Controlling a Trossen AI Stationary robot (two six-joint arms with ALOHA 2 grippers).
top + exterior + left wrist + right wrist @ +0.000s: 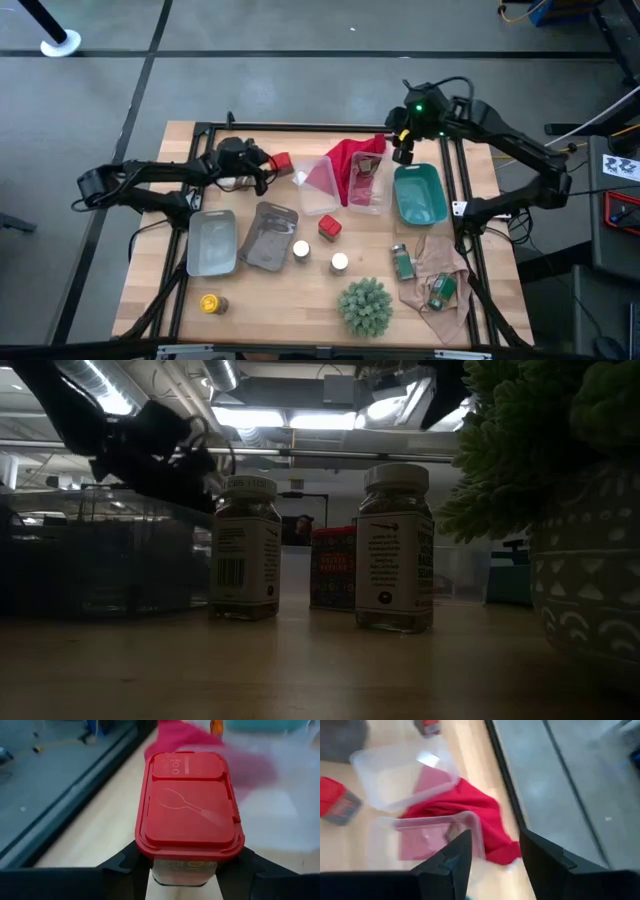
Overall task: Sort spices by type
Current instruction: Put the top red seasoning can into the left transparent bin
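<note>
My left gripper (268, 166) is at the far left of the table, shut on a red-lidded spice tin (283, 163) (187, 802). My right gripper (402, 152) (495, 855) hangs open above the far edge. Nothing is between its fingers; a red cloth (470, 805) and two clear tubs lie below it. A second red tin (330, 227) and two white-topped jars (300, 249) (340, 262) stand mid-table. Two green-labelled jars (402, 263) (441, 290) lie at the near right on a beige cloth. A yellow-capped jar (209, 303) stands near left. My left gripper pinches the red tin between its two fingers, one on each long side of the body just under the lid (159, 870), at the end nearest the wrist. The fingers come from the table's left, slanting slightly down. The tin is held with its lid toward the wrist; its base is clear of the table.
A pale grey tray (212, 242) and a darker grey tray (268, 238) lie at the left, a teal tray (420, 195) at the right, and clear tubs (318, 185) (365, 185) mid-far. A spiky green plant (365, 305) stands at the near edge. A black frame borders the table.
</note>
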